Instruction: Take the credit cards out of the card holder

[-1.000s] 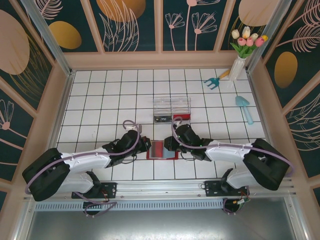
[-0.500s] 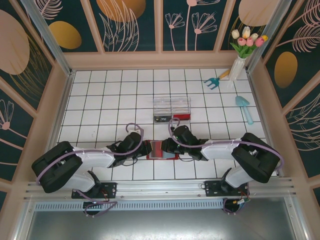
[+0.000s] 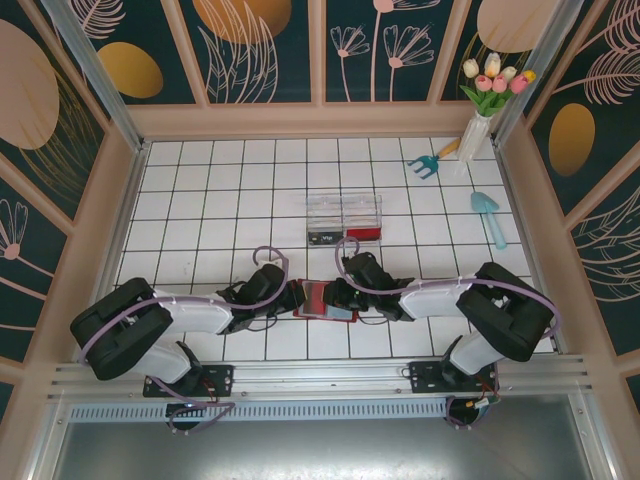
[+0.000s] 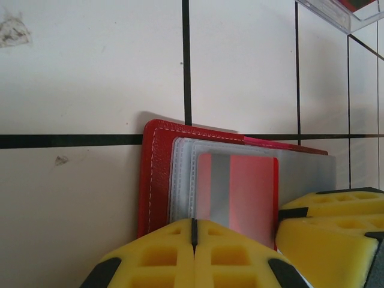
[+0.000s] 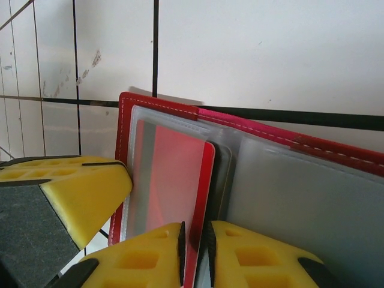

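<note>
The dark-red card holder [image 3: 322, 299] lies open on the white tiles between both grippers, its clear grey pockets [image 4: 183, 174] facing up. A glossy credit card [image 5: 171, 180], pink-red in reflection with a grey stripe [image 4: 221, 186], sticks partly out of a pocket. My right gripper [image 5: 195, 252] is part open around this card's near edge, which stands in the narrow slit between the yellow fingers. My left gripper [image 4: 193, 231] is shut, its fingertips pressed together at the holder's left half [image 5: 123, 120]; I cannot tell whether a pocket edge is pinched. The right pocket [image 5: 306, 204] looks pale and flat.
A clear plastic tray [image 3: 344, 218] with black and red pieces stands just beyond the holder; its corner [image 4: 342, 15] shows in the left wrist view. A blue rake [image 3: 430, 162], a blue trowel [image 3: 489, 215] and a vase of tulips [image 3: 480, 125] sit at the far right.
Both arms have drawn in and lowered toward the holder. The left gripper is still at its left edge, and the right gripper has closed in on the card.
</note>
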### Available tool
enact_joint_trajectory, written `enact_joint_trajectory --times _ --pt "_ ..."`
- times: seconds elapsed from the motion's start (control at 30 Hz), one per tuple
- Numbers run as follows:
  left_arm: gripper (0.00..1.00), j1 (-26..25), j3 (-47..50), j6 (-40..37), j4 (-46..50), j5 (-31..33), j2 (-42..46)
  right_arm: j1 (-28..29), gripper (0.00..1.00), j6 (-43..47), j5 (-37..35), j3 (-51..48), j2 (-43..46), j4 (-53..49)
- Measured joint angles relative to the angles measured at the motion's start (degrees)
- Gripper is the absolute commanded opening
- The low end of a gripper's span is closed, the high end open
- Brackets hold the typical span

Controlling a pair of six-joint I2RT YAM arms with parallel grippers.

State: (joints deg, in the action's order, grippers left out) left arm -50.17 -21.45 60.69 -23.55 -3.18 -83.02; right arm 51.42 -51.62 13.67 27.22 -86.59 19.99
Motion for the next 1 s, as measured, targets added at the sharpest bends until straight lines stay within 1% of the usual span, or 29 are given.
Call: enact_joint_trajectory --times 0.17,0.43,0.57,0.8,1.0 --pt "0.0 0.33 -0.52 0.02 -0.35 0.02 -0.76 -0.13 0.18 -0.35 0.59 0.0 -0.52 0.63" --pt "0.0 0.37 -0.48 0.63 -0.68 0.02 -0.87 -0.81 0.13 -1.86 2.16 -1.14 -0.59 2.71" --pt "0.0 0.37 -0.09 1.11 -0.98 0.09 -0.59 -0.9 0.0 -2.6 2.69 -1.68 -0.59 3.54" --pt "0.0 0.35 1.14 2.01 -0.55 0.35 1.11 -1.4 0.0 -3.19 4.04 -3.15 0.13 5.31" --pt "0.0 0.31 1.57 2.95 1.09 1.51 2.47 -3.04 0.0 -3.17 4.44 -6.73 5.51 5.25"
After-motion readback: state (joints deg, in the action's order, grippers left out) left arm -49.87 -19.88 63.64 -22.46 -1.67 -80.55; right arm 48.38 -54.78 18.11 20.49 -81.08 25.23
